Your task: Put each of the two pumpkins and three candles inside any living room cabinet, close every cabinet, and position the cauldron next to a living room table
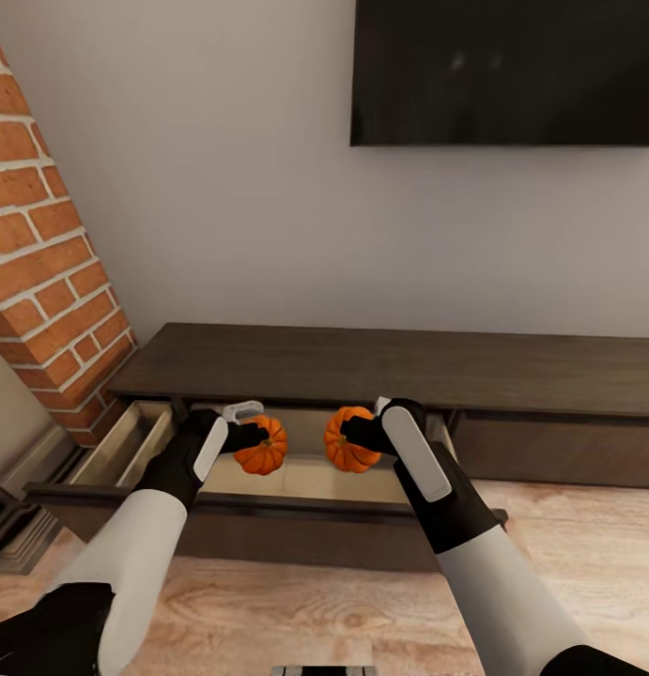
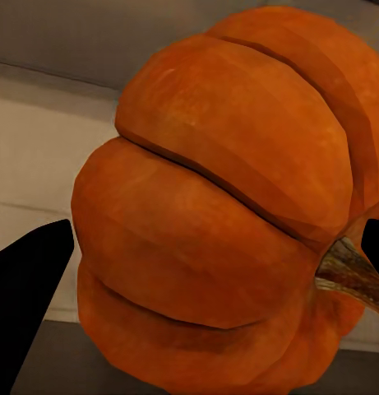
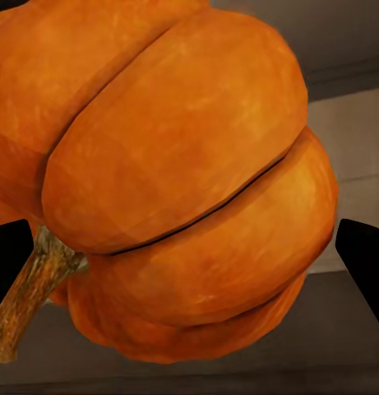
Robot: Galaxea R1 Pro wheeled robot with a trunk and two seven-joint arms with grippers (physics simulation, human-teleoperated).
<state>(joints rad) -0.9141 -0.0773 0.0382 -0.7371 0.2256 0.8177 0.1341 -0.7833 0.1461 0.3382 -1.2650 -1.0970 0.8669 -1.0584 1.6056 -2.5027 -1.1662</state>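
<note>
Head view: both arms hold pumpkins over the open drawer

Head view has the long low dark-brown wooden cabinet (image 1: 390,361) against the pale wall, with its wide pale-lined drawer (image 1: 296,474) pulled out toward the robot. A narrower compartment (image 1: 127,441) sits open beside it on the left side. Left gripper (image 1: 252,434) pinches a small ribbed orange pumpkin (image 1: 263,446) over the drawer's left half. Right gripper (image 1: 357,434) pinches a second ribbed orange pumpkin (image 1: 347,441) over the drawer's middle. The two pumpkins hang near each other, not touching. Cannot tell whether either one touches the drawer floor.

Left wrist view: the left pumpkin (image 2: 222,206) sits between the two black fingertips (image 2: 29,288), its brownish stem (image 2: 349,276) pointing toward the other finger, pale drawer surface behind it. Right wrist view: the other pumpkin (image 3: 189,189) is likewise between black fingertips (image 3: 366,259), stem (image 3: 29,288) lying against one of them.

Red brick column (image 1: 42,253) stands left of the cabinet. Dark flat screen (image 1: 507,70) hangs on the wall above it. Light wood plank floor (image 1: 296,610) runs under the arms.
</note>
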